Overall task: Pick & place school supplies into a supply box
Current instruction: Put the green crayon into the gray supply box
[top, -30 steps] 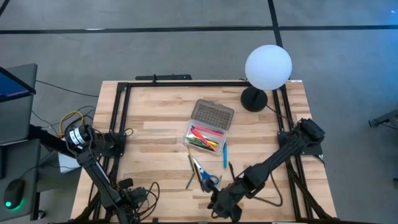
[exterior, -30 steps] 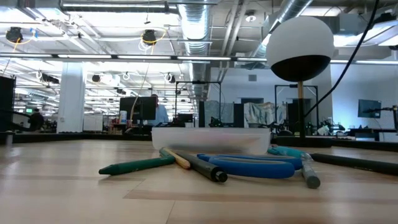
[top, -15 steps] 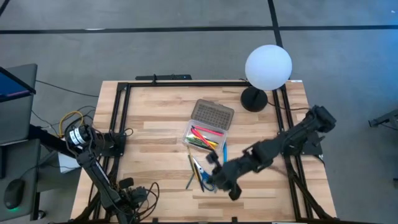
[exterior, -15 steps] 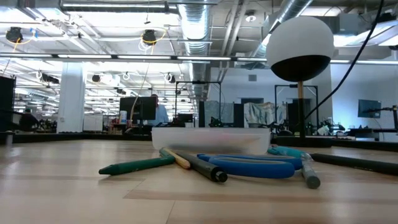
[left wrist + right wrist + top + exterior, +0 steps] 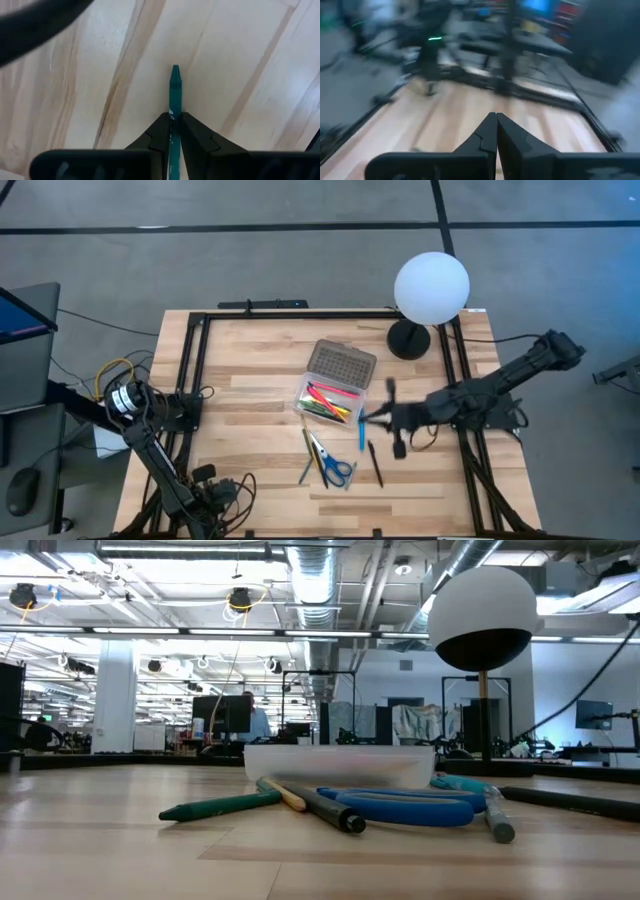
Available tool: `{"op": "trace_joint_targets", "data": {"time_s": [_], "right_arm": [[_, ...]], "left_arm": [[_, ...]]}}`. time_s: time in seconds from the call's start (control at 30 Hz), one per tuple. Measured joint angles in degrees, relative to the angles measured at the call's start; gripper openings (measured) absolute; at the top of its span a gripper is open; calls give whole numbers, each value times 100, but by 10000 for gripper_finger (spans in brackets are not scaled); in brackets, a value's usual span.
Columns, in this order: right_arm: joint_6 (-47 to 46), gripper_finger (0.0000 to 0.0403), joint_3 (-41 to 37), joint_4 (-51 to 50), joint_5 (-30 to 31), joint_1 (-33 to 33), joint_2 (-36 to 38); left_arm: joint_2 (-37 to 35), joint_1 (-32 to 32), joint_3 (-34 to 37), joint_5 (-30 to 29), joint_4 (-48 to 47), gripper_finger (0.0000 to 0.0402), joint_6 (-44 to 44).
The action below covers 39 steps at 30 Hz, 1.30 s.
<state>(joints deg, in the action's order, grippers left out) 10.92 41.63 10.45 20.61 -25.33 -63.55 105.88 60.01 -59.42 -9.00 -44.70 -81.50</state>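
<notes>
- Currently my left gripper is clamped on a teal crayon; my wrist view shows the two dark fingers pinching its shaft, the pointed tip sticking out ahead over bare wood grain.
- My left arm sits folded at the table's near left corner in the high view; the crayon itself is not discernible there.
- My right gripper has its fingers pressed together with nothing between them; its wrist view shows the tips meeting, blurred table and room beyond.
- High view: right gripper hangs above the table just right of the supply box, near the blue pen and the black pen.
- Supply box lies mid-table, grey dotted lid folded back on the far side, pink, green and yellow pens in the clear tray.
- Outside the box: blue-handled scissors and two or three thin pencils beside them.
- Low view alone shows the tray's clear wall edge-on, a green pencil and the scissors' handles in front; no gripper appears there.
- White globe lamp stands at the far right corner.
</notes>
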Motion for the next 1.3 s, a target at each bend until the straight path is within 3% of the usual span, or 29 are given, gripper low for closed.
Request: {"op": "trace_joint_targets", "data": {"time_s": [0.13,0.3,0.5,0.83,1.07,1.3], "right_arm": [[-953,0,-905,603,776,6,504],[-1673,0,-1505,765,832,2,717],[-1707,0,-1717,930,1260,-56,542],[-1698,0,-1953,1479,1272,-56,-99],[-1697,0,-1953,1591,1271,-56,-495],[-1699,0,-1952,1645,1271,-56,-520]], "left_arm": [[2,0,0,-40,1,29,-87],[3,47,15,-14,204,30,-93],[5,71,20,-131,197,30,-223],[9,72,17,-271,62,12,-102],[104,20,80,-1590,-186,11,-574],[126,20,94,-2043,-184,4,-867]]}}
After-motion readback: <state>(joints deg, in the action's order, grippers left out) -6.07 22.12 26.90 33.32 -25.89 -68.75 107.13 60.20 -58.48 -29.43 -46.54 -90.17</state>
